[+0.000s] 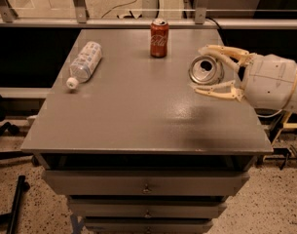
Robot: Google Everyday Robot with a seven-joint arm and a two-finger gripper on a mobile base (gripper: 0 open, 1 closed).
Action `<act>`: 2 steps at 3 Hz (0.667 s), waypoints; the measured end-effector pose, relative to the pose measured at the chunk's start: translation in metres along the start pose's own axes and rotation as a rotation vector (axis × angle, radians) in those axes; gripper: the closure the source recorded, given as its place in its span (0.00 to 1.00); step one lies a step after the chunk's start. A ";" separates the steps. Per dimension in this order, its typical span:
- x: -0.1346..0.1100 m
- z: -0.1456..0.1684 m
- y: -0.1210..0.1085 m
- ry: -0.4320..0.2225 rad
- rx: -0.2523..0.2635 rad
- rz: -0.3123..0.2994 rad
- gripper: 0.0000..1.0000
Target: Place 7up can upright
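The 7up can [206, 70] lies on its side in my gripper [198, 68], with its silver top and pull tab facing the camera; its body is mostly hidden behind the top. The two cream fingers close on it from above and below and hold it over the right side of the grey table [138, 116], well above the surface. The white arm [274, 84] comes in from the right edge.
A red cola can [158, 38] stands upright at the back middle of the table. A clear plastic water bottle [84, 62] with a white cap lies on its side at the back left. Drawers sit below the table's front edge.
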State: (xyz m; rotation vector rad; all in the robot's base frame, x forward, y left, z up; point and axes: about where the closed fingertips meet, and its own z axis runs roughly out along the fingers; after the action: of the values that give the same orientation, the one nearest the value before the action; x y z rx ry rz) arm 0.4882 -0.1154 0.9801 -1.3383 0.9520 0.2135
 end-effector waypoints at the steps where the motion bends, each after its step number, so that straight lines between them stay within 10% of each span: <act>1: 0.004 -0.006 -0.010 -0.045 0.051 0.089 1.00; 2: 0.018 -0.003 -0.011 -0.111 0.085 0.203 1.00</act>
State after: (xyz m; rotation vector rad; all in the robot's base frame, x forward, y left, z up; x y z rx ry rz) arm 0.5050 -0.1281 0.9762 -1.1405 0.9923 0.3948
